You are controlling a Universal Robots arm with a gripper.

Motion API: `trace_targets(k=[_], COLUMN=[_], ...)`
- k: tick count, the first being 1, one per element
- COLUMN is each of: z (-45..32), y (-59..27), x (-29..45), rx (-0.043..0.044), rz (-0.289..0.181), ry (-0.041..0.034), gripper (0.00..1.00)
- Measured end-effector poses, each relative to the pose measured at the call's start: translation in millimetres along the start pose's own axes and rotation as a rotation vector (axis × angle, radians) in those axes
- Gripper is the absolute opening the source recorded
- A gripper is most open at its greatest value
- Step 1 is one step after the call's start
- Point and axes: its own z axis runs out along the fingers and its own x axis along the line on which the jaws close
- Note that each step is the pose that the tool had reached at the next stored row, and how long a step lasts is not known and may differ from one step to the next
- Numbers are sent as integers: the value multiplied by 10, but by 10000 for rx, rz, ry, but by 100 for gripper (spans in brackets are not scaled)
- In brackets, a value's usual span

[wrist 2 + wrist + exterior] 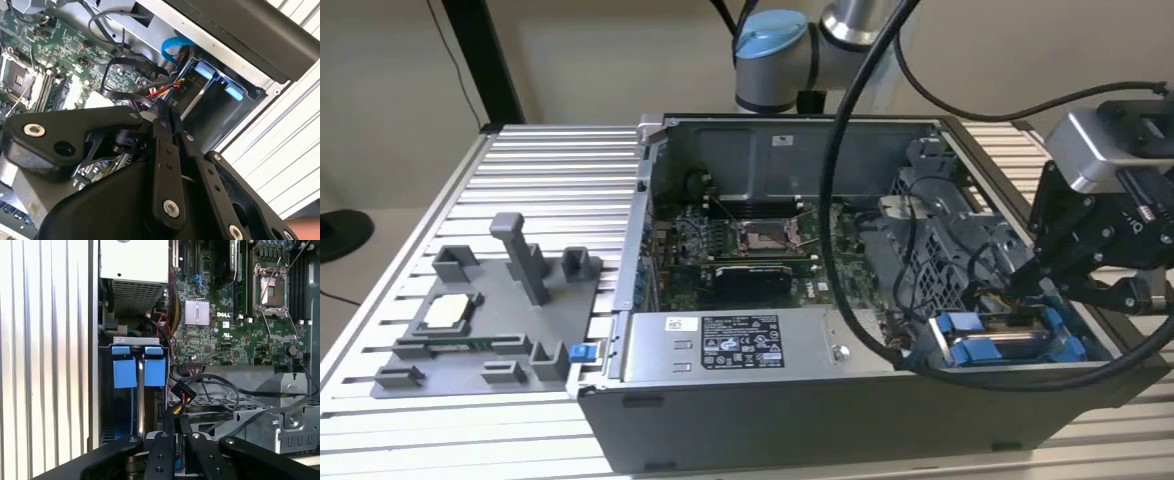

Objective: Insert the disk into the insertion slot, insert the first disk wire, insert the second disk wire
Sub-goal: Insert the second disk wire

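The disk, seen by the bright blue tabs of its frame (983,351), sits down in the insertion slot (1062,348) at the case corner on the exterior view's right. Both wrist views show those tabs (125,372) (206,71) in the bay's grey rim (136,340). My gripper (1023,285) hangs just above and behind the slot. Its fingers (162,125) stand close together, apparently shut on a black connector with red and yellow disk wires (180,392) (167,91) beside the bay. The grip point itself is partly hidden.
The open case (787,125) lies on a ribbed metal table (547,170). Inside are the motherboard (747,245), a perforated grey cage (947,250) and a labelled grey box (727,345). A grey fixture (480,320) stands at the exterior view's left. Black arm cables (847,300) cross the case.
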Motion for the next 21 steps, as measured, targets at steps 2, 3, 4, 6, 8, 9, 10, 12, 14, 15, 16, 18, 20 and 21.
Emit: trace_targets(k=[2, 3, 4, 6, 8, 9, 10, 12, 14, 15, 16, 18, 20, 21], z=[23, 33, 36, 41, 40, 40, 39, 38, 34, 29, 26, 25, 24, 21], y=[29, 42, 54, 62, 62, 62, 62, 62, 61, 61, 60, 60, 60, 60], x=[10, 13, 16, 17, 16, 16, 17, 31, 54, 72, 89, 94, 99, 110], rx=[109, 169, 216, 249, 250, 250, 250, 242, 238, 239, 239, 239, 239, 237], rz=[-24, -39, -52, -68, -69, -69, -69, -81, -85, -85, -85, -84, -85, -86], ry=[0, -16, -67, -240, -252, -254, -264, -579, -731, -737, -740, -738, -744, -795], gripper=[0, 0, 0, 0, 0, 0, 0, 0, 0, 0, 0, 0, 0, 0])
